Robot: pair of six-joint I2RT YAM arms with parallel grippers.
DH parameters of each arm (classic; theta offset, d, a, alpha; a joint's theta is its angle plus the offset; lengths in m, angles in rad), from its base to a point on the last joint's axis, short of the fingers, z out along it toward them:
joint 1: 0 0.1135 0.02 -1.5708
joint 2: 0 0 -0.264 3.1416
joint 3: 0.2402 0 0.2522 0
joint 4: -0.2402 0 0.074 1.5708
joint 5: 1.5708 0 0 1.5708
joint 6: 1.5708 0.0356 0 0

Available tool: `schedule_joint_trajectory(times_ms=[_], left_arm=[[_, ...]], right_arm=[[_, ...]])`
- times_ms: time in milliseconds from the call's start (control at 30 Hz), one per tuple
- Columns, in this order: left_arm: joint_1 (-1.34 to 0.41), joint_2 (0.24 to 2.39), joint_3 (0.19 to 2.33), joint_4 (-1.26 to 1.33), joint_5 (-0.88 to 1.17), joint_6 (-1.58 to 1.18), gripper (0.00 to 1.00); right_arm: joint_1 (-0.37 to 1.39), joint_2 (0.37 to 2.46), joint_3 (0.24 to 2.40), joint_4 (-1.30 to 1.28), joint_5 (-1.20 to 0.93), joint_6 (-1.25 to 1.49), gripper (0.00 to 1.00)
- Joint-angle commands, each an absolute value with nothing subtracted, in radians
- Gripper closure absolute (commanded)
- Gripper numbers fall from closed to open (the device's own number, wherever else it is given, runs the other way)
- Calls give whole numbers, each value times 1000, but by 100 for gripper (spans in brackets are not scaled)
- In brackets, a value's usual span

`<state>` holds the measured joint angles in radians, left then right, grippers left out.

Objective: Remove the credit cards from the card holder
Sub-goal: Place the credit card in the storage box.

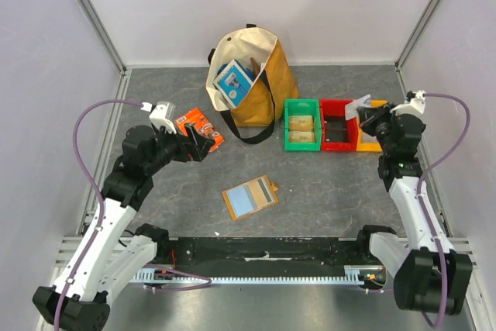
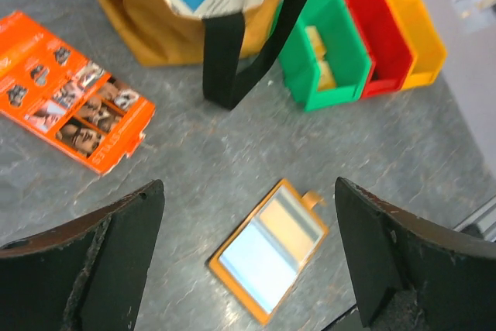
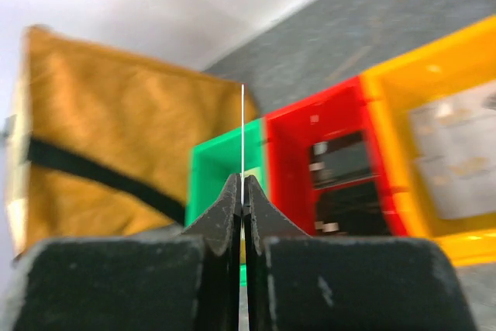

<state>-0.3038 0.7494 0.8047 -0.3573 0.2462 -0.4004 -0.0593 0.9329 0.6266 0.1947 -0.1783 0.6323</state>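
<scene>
The card holder (image 1: 249, 197) lies opened flat near the middle of the table (image 1: 325, 191), pale blue-grey pockets up, its little tab pointing toward the bins. It looks light and floppy at the fold, so it would likely slide or lift if a card were pulled while nothing pinned it down. An outer edge clear of the pocket mouths seems the place to press. Whether any card sits in the pockets cannot be told.

The left gripper (image 1: 200, 145) hangs beside the orange packet (image 1: 200, 128), fingers spread wide with nothing between them. The right gripper (image 3: 242, 185) has its fingers pressed together on a white card (image 3: 242, 129), seen edge-on as a thin line above the bins. The card is probably stiff, smooth and slippery, and best pinched across its flat faces near one edge.

The tote bag (image 1: 279, 87) stands open with a blue-and-white box (image 1: 234, 83) inside. The green bin (image 1: 302, 147) holds pale tan pieces (image 1: 301, 123). The red bin (image 1: 339, 147) holds a black thing (image 1: 339, 125), possibly a card. The yellow-orange bin (image 3: 434, 67) shows a blurred pale grey rectangle (image 3: 457, 153)
</scene>
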Motion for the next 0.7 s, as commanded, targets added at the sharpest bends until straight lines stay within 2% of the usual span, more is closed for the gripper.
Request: schedule_joint_trajectory(times_ms=[0,133,333,667], left_arm=[[-305,706,755,-419,223,-261,5],[-340,675,753,-466,100,-227,6],[-360,664,753,-476,64,-225,6],[-364,661,747,-469,71,-227,6]], right_arm=[[-187,1017,692,144,-115,543,100],[-264,1123,727,137,-103,500,100],[-308,1276,746,147,-113,410,100],[-318,1492,721,290,-328,413,100]])
